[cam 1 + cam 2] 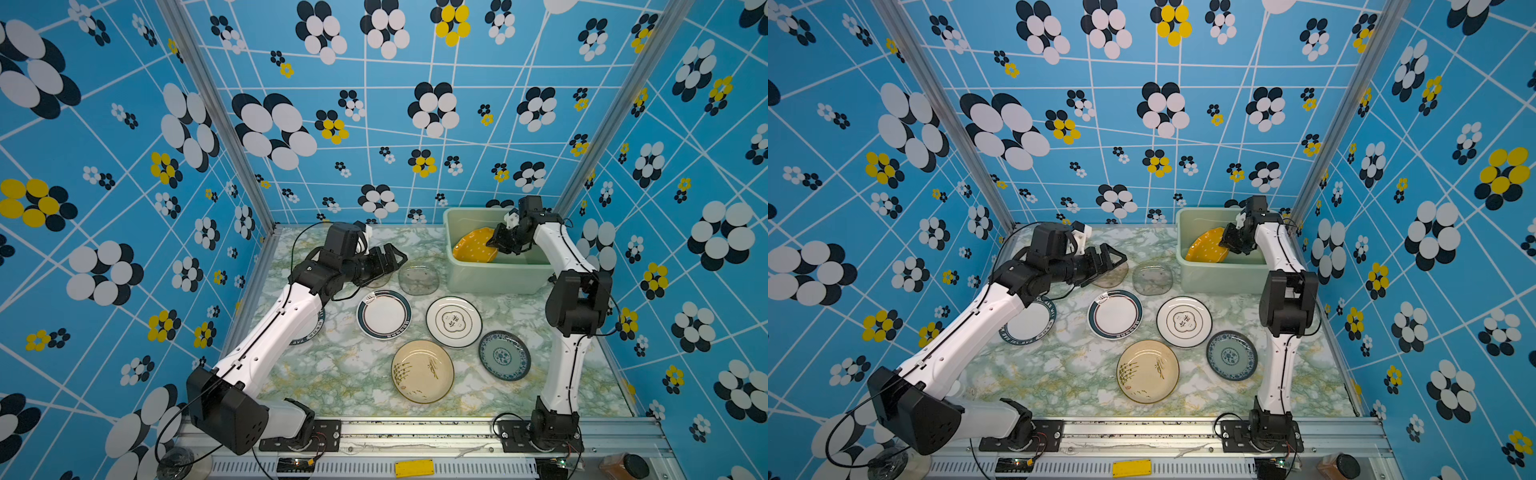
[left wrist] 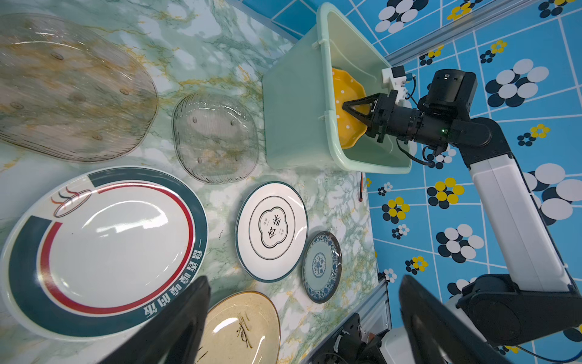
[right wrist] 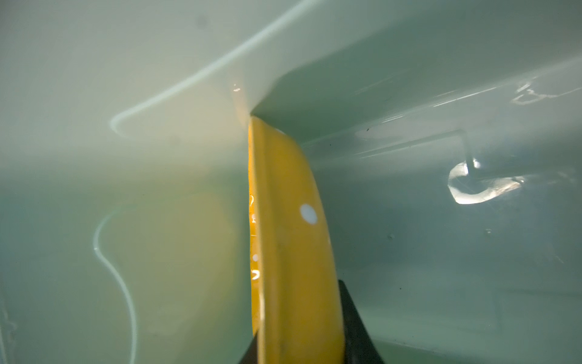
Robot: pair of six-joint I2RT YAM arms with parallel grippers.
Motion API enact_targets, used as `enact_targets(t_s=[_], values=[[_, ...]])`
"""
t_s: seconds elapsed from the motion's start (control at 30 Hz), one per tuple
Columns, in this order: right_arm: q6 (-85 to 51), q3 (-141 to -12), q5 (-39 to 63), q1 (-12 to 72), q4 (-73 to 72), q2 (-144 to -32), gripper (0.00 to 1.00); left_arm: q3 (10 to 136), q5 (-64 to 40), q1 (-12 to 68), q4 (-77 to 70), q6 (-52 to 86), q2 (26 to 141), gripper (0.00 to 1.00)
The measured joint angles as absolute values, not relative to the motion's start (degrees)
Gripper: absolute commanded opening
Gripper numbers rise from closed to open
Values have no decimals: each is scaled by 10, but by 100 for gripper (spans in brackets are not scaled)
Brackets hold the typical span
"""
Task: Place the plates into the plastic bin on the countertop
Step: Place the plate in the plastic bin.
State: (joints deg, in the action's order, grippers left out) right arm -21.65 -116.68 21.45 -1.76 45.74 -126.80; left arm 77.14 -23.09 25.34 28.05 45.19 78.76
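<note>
1. The right pincer [image 2: 346, 107] reaches down into the plastic bin [image 1: 490, 278]. Its jaws are drawn narrow and clamped on the rim of the yellow plate [image 1: 471, 247]. In the right wrist view a black finger lies on each face of that rim.
2. The yellow plate is white-dotted and scalloped, and it stands steeply tilted inside the bin with its dotted face turned toward the bin's left wall. Its far rim reaches the bin's inner wall; I cannot tell whether it touches.
3. The bin is pale mint green and stands on the marble-veined table [image 1: 353, 374].
4. The left pincer [image 1: 392, 257] is well apart from the bin, off its left wall. Its jaws are spread wide and hold nothing. It hangs above the amber glass plate [image 2: 69, 88], which it partly hides in both top views.
5. The grey glass plate [image 1: 419, 280] lies flat between the amber glass plate and the bin, just beside the bin's front left corner.
6. The white emblem plate [image 1: 454, 322], thinly dark-rimmed, lies flat near the bin's front wall.
7. The blue-white plate [image 1: 504, 355] lies farther out from that front wall, just beside the emblem plate.
8. The green-and-red ringed plate [image 1: 383, 314] lies in front of the grey glass plate, away from the bin's front left corner.
9. The cream plate [image 1: 422, 371], brush-marked, lies farthest out in front of the bin.
10. The lettered plate [image 1: 1027, 322], white with a dark rim, is the farthest left of the bin and lies partly under the left arm.
</note>
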Motion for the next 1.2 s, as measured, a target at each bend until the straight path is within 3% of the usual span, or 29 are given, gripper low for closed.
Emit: enact_targets(t_s=[0.33, 0.53, 1.07, 1.2], values=[[-216, -1160, 236, -14, 422, -1300, 3, 780, -231, 253, 284, 454, 798, 95], [-216, -1155, 241, -14, 411, -1302, 22, 781, -231, 253, 284, 454, 799, 95], [-203, -1109, 202, -14, 400, -1300, 42, 782, -226, 253, 288, 454, 806, 95], [-197, -1105, 168, -13, 414, -1300, 58, 782, -222, 253, 288, 454, 806, 95]])
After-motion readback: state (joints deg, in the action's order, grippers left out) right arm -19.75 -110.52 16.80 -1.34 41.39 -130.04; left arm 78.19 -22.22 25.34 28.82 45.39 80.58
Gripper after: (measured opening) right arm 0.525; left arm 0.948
